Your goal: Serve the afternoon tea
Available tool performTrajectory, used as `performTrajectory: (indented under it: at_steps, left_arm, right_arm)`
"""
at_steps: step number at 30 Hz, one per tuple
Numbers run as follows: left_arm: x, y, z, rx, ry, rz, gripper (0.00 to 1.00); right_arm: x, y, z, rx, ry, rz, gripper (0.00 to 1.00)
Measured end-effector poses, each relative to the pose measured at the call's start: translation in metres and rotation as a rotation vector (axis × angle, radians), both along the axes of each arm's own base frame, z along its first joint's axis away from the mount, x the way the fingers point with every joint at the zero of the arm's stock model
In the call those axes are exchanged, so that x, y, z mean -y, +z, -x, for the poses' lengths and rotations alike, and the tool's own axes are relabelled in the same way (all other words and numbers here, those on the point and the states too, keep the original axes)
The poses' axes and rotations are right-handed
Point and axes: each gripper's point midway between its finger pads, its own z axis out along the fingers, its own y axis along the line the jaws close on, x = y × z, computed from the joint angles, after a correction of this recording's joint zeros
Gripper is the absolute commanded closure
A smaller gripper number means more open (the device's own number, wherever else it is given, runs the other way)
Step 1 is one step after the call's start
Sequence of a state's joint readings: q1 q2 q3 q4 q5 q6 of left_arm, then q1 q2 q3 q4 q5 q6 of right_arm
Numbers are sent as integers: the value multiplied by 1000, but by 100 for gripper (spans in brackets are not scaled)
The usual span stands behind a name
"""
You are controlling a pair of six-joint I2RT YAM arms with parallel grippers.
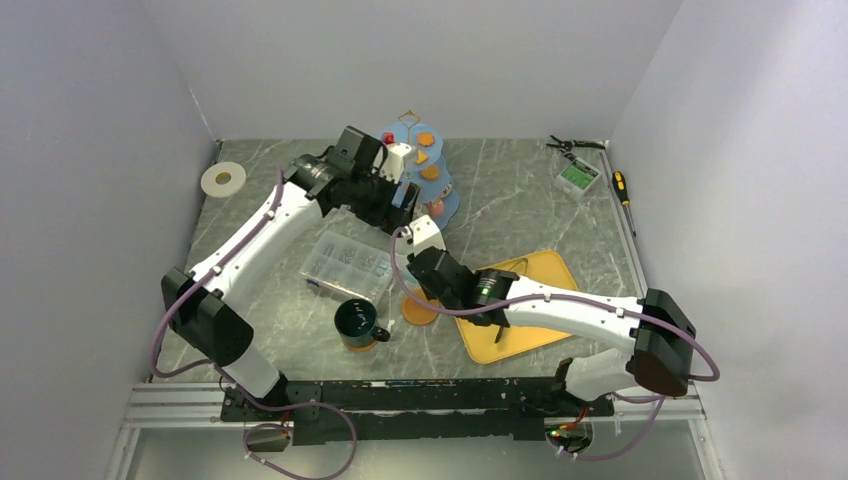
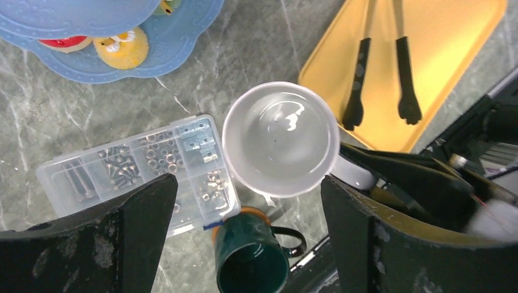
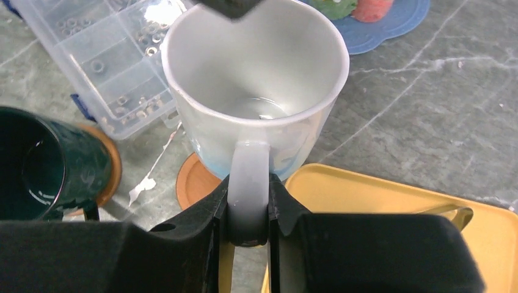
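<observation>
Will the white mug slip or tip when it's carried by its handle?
The white mug looks hard, so probably stiff and breakable. Its glossy handle may slip in the right gripper, which pinches only that. Held from one side, it might tilt; it looks empty, so likely light.

Open tabletop (image 1: 520,200) lies far right, between the tiered stand (image 1: 448,205) and the pliers (image 1: 572,145). The centre is crowded: compartment box (image 1: 345,262), green mug (image 1: 356,322), white mug (image 2: 280,137), yellow tray (image 1: 545,275).

Left arm (image 1: 255,235) and right arm (image 1: 575,305): white shells, black joints, mauve cables (image 1: 156,335); the right wrist bears a green ring (image 1: 487,291), perhaps lit.
</observation>
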State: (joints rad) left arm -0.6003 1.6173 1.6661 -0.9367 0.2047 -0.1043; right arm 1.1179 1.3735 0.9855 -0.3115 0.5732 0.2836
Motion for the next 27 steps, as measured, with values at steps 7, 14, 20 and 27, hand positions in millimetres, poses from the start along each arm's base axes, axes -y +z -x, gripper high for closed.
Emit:
performTrajectory:
  at_steps: [7,14,20,27]
  left_arm:
    - [-41,24,-12,-26,44,83,7]
    - [-110,24,-30,-46,170,66,7]
    - [-150,32,-36,-48,251,55,7]
    - [-189,30,-47,-43,356,59,7]
  right_arm:
    - [-2,-19,18,-63,107,-4,100]
    - [15,-51,45,-129,164,16,100]
    - [17,-65,59,-104,192,38,100]
    - [12,-72,66,-26,195,19,100]
